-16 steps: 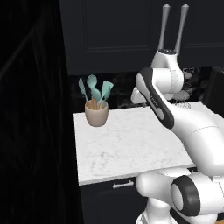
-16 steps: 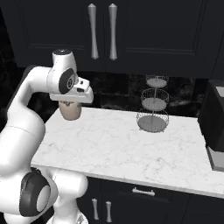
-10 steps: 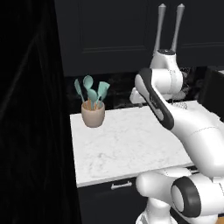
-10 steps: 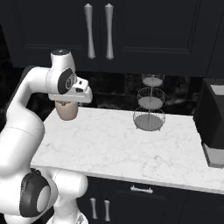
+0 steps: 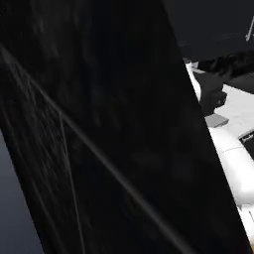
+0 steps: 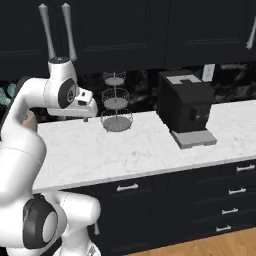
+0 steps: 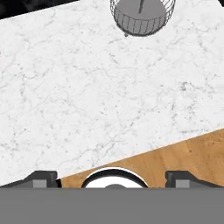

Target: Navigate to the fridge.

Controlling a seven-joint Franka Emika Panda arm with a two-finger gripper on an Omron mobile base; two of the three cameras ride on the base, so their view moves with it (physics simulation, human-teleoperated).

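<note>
White marble counter (image 6: 150, 150) runs under dark navy cabinets (image 6: 140, 30). Gripper (image 7: 112, 177) hangs over it with fingers spread wide, holding nothing. A wire tiered basket (image 6: 116, 107) sits at its twelve o'clock in the hand view; a black coffee machine (image 6: 187, 107) stands near the basket. Which dark surface is the fridge, I cannot tell.
</note>
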